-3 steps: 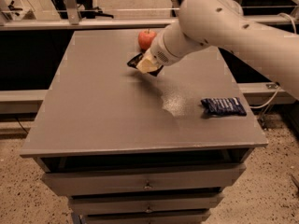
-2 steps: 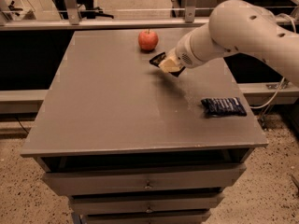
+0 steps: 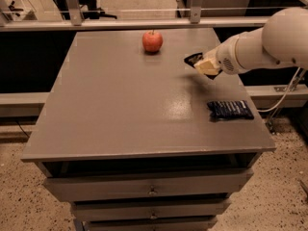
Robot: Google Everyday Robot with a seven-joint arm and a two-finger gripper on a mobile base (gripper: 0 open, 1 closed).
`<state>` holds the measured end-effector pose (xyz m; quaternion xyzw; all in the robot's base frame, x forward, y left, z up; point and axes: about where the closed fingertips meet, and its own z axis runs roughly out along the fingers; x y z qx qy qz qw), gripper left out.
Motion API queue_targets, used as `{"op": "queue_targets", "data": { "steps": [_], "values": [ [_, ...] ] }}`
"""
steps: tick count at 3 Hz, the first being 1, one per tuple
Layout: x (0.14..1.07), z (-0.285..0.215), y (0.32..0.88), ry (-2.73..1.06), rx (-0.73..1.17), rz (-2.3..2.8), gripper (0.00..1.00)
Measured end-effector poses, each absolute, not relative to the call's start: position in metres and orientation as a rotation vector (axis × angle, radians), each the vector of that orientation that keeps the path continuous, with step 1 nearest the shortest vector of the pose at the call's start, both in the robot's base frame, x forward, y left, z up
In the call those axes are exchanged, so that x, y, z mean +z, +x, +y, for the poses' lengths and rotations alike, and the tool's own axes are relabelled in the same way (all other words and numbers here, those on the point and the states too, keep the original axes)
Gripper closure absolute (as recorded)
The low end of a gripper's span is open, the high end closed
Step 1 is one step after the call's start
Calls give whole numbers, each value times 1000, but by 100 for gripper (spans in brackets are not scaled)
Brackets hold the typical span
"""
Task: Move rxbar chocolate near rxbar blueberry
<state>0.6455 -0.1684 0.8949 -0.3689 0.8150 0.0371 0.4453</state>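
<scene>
The rxbar blueberry, in a dark navy crinkled wrapper, lies flat near the table's right front edge. My gripper is above the right side of the table, behind the blueberry bar and apart from it. It is shut on the rxbar chocolate, whose black wrapper sticks out to the left of the fingers and is held off the table top.
A red apple stands at the back middle of the grey table. Drawers sit below the front edge. A rail runs behind the table and a cable hangs at the right.
My gripper has carried the chocolate bar from beside the apple to the right, toward the table's right edge and nearer the blueberry bar.
</scene>
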Motion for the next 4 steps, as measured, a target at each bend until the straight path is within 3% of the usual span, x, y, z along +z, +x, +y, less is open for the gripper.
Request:
{"op": "queue_targets", "data": {
  "steps": [2,4],
  "values": [
    [870,-200,629,-804,146,2033,100],
    [868,-199,610,-767,165,2034,100]
  ]
}}
